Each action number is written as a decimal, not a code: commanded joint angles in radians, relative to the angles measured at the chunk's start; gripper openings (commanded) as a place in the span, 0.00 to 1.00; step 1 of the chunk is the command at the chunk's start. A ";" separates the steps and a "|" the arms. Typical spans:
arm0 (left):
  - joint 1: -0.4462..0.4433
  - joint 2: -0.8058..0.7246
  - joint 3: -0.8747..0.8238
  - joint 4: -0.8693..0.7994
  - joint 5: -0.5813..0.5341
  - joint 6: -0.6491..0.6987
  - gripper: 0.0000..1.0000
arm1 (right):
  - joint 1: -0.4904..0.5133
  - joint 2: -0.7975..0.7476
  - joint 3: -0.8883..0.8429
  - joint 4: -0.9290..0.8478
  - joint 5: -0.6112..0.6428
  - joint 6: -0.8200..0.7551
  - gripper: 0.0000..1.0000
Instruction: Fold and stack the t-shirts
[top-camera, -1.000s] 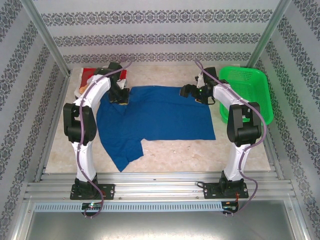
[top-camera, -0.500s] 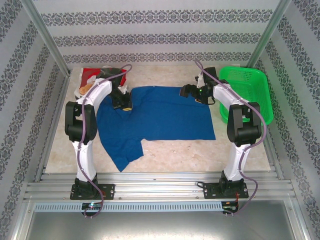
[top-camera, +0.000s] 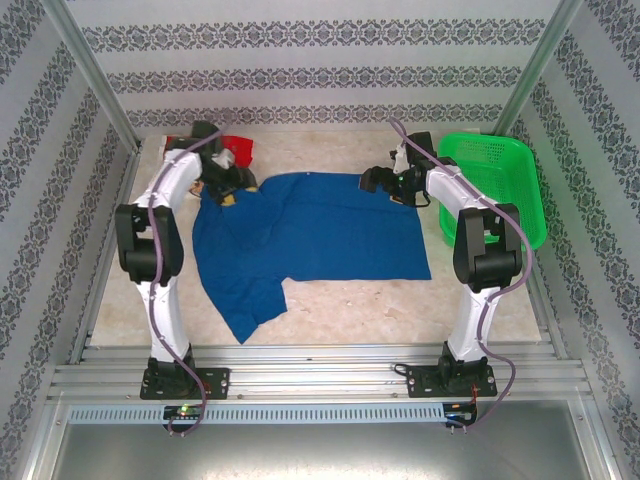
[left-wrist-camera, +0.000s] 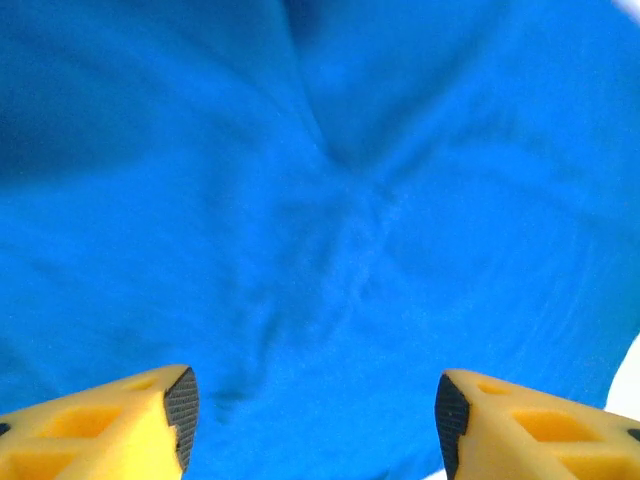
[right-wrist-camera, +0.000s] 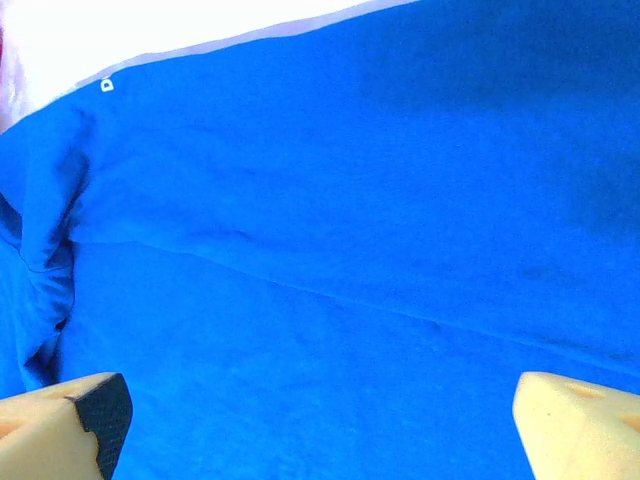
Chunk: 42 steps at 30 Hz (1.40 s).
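The royal-blue t-shirt (top-camera: 315, 232) lies spread over the middle of the table, one sleeve trailing toward the front left. A red t-shirt (top-camera: 236, 150) shows at the back left, mostly behind my left arm. My left gripper (top-camera: 222, 186) hangs over the blue shirt's back-left corner, jaws open, nothing between them; in the left wrist view (left-wrist-camera: 312, 420) rumpled blue cloth (left-wrist-camera: 330, 200) lies under the fingers. My right gripper (top-camera: 382, 183) stands open above the shirt's back edge; in the right wrist view (right-wrist-camera: 315, 420) flat blue cloth (right-wrist-camera: 330, 250) with a seam lies below it.
A green mesh basket (top-camera: 500, 180) stands at the back right, beside the right arm. Patterned walls and metal posts close in the table on three sides. Bare beige tabletop (top-camera: 380, 305) shows in front of the blue shirt.
My left gripper has opened and let go of the blue cloth, moving left and back toward the shirt's corner. The right arm has stayed put.
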 joint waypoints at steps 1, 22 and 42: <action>0.085 -0.027 0.068 0.085 -0.090 -0.080 0.65 | 0.002 0.019 0.022 -0.014 -0.015 0.004 0.98; 0.124 0.322 0.467 -0.044 -0.049 -0.127 0.46 | 0.005 0.022 0.020 -0.017 -0.008 0.010 0.98; 0.113 0.421 0.470 0.023 -0.030 -0.212 0.41 | 0.004 0.016 0.016 -0.020 -0.008 -0.001 0.98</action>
